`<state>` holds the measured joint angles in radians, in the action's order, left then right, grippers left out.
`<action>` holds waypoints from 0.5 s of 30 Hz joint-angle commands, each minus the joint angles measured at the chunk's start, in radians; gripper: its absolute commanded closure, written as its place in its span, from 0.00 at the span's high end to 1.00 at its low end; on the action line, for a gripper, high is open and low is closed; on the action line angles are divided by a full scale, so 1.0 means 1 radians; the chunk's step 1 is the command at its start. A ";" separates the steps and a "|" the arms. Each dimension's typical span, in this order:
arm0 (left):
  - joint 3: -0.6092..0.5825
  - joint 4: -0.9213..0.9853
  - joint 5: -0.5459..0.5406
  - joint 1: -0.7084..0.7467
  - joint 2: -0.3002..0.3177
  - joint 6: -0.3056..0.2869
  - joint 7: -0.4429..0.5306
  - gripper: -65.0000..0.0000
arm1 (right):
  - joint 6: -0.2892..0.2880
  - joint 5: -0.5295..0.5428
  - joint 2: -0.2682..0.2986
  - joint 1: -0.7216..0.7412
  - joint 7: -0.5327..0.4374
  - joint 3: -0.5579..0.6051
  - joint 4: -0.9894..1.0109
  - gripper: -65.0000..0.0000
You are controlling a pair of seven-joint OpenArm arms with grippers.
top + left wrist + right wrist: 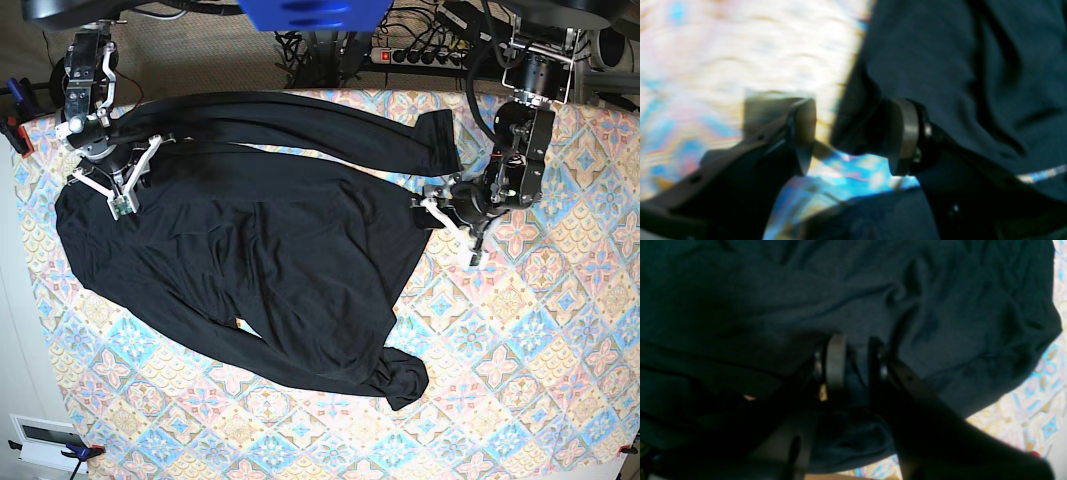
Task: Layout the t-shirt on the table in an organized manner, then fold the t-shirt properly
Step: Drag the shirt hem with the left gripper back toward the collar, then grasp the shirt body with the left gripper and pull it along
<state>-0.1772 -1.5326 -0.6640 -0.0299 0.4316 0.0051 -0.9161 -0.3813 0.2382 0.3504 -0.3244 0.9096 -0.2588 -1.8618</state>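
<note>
Fingers (836, 363) above t-shirt (940, 306)

A robotics lab or test workspace, seen from above. Two robot arms (100, 110) are mounted at the far corners of a table (520, 380), which is covered with a pastel diamond-tile cloth. Behind the table, a tangle of black cables (420, 25) and a power strip (420, 55) (with a red switch) lie on the floor. Small clamps (18, 135) pin the cloth at its edges, an improvised rig rather than a home setting.
</note>
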 commanded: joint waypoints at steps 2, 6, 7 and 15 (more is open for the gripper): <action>-0.009 -0.012 -0.007 -0.002 0.014 0.003 -0.013 0.42 | 0.005 0.000 0.014 0.003 -0.014 -0.007 -0.017 0.16; -0.003 -0.012 -0.006 0.000 0.017 0.002 -0.011 0.14 | 0.005 0.000 0.014 0.003 -0.014 -0.007 -0.017 0.16; -0.002 -0.012 -0.006 0.000 0.029 0.002 -0.011 0.07 | 0.005 0.000 0.014 0.003 -0.014 -0.007 -0.017 0.16; 0.242 -0.012 -0.009 0.075 0.091 0.003 -0.011 0.00 | 0.005 0.000 0.014 0.003 -0.014 -0.007 -0.017 0.16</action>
<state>0.0608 -1.5326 -0.6758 0.0555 0.5045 0.0063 -0.9360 -0.3813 0.2352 0.3496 -0.3267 0.9100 -0.2588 -1.8618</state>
